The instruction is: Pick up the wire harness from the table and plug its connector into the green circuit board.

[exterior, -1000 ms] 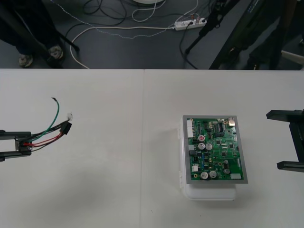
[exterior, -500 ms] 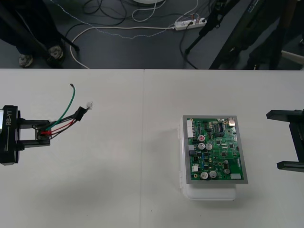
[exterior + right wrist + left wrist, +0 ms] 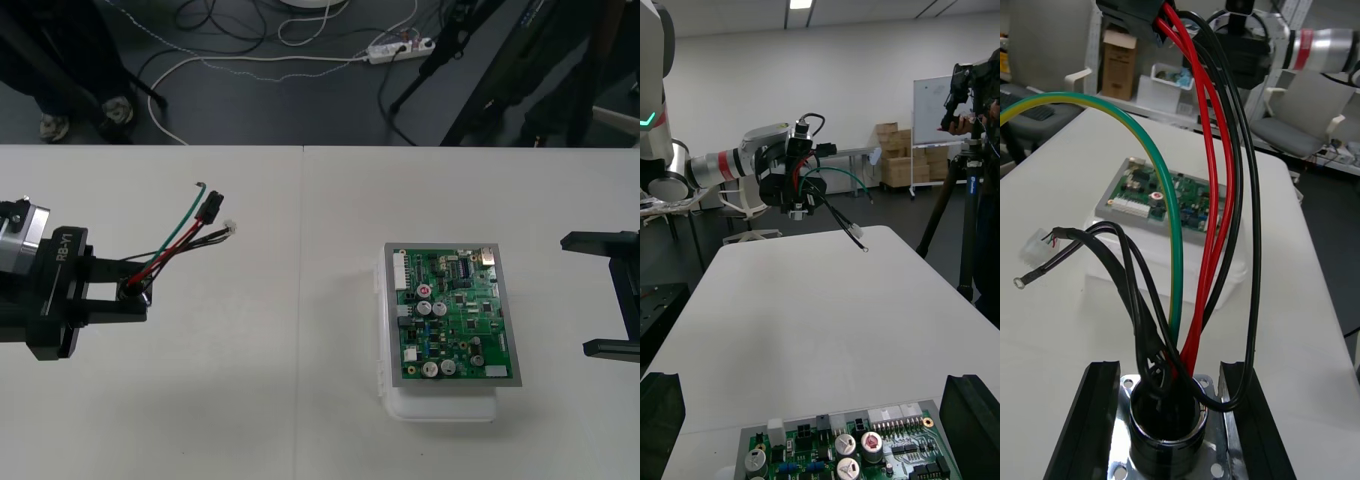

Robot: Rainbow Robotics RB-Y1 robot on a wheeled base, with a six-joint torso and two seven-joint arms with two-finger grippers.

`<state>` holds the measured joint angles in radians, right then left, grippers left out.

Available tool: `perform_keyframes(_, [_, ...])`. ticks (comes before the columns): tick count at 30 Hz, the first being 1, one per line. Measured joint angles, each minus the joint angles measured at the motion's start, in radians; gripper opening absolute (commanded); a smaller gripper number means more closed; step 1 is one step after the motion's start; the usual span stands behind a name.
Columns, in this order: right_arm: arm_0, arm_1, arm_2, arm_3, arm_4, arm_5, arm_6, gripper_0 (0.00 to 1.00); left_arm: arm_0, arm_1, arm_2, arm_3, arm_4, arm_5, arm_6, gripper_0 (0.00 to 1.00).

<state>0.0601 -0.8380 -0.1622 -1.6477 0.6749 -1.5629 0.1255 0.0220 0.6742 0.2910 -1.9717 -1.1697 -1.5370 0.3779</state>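
Left gripper (image 3: pixel 133 293) was clamped hard on the round metal socket (image 3: pixel 1163 435), carrying the wire harness (image 3: pixel 180 245) in the air above the table (image 3: pixel 300 420) on the robot's left, well apart from the green circuit board (image 3: pixel 455 315) on its white base (image 3: pixel 445 405). Out from the socket the thin wires fanned loose to the small black plug (image 3: pixel 211 208). Light but floppy, I'd judge, so the plug would wander unless pinched just behind its body, and the right gripper (image 3: pixel 606 295) sat spread wide at the right edge.
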Motion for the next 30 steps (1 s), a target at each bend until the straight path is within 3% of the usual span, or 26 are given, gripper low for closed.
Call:
perform_keyframes(6, [0.0,0.0,0.0,0.0,0.0,0.0,0.0,1.0,0.0,-0.002,-0.054,-0.049,0.055,-0.001,0.082,0.0])
perform_keyframes(14, [0.0,0.0,0.0,0.0,0.0,0.0,0.0,1.0,0.001,-0.002,-0.12,-0.096,0.12,-0.001,0.385,0.0])
perform_keyframes(30, [0.0,0.0,0.0,0.0,-0.004,0.0,0.0,1.0,0.0,-0.008,-0.253,-0.137,0.214,-0.001,0.537,0.0])
